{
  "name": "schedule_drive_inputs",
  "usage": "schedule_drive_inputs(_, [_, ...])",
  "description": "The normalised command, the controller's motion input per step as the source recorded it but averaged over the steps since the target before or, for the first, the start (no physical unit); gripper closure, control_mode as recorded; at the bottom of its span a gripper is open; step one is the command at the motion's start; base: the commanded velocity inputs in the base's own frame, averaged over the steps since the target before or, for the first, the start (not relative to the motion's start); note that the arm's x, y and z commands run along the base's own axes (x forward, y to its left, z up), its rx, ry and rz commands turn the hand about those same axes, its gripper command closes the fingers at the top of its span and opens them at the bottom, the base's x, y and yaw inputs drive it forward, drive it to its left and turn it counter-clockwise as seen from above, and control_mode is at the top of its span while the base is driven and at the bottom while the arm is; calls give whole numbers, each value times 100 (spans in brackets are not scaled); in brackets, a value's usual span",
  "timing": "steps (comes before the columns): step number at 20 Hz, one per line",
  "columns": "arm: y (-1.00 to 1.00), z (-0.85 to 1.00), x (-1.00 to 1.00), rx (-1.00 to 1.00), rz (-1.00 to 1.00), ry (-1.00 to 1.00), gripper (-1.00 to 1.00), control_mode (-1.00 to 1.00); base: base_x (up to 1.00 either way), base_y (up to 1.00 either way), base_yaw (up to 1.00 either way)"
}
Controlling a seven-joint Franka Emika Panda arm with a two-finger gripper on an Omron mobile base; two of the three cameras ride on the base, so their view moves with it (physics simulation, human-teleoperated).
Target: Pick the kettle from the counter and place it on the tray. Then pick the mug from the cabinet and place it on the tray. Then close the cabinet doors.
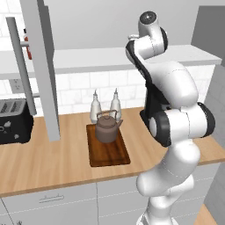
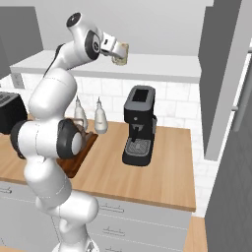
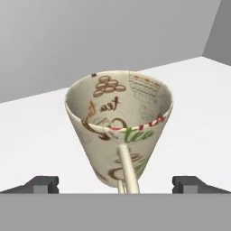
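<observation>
The brown kettle (image 1: 107, 127) stands on the dark wooden tray (image 1: 110, 154) on the counter (image 1: 44, 162). Up in the cabinet, the cream mug (image 3: 119, 119) with printed writing sits on the white shelf (image 2: 162, 66), its handle turned toward the hand. My gripper (image 3: 116, 185) is open, with one fingertip on each side of the mug's lower part and a gap to both. From the right base view the gripper (image 2: 116, 50) reaches the mug (image 2: 122, 55) at shelf height. Both cabinet doors (image 1: 43, 66) (image 2: 219, 74) stand open.
Two white bottles (image 1: 105, 105) stand right behind the tray. A black toaster (image 1: 13, 121) is at the counter's left, and a black coffee machine (image 2: 139, 125) at the right. A red jar (image 1: 28, 48) shows behind the left door's bar handle (image 1: 19, 61).
</observation>
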Motion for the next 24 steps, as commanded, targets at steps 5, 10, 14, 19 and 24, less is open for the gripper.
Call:
schedule_drive_inputs(5, [-1, -1, 4, 0, -8, 0, -100, -100, 0, 0, 0])
schedule_drive_inputs(10, [0, -6, 0, 0, -14, 0, -100, -100, 0, 0, 0])
schedule_drive_inputs(14, [0, -12, 4, 0, -14, 0, -100, -100, 0, 0, 0])
schedule_drive_inputs(19, [1, -2, 7, 0, -5, -1, 100, -100, 0, 0, 0])
schedule_drive_inputs(24, [1, 0, 10, 0, 0, -2, 100, -100, 0, 0, 0])
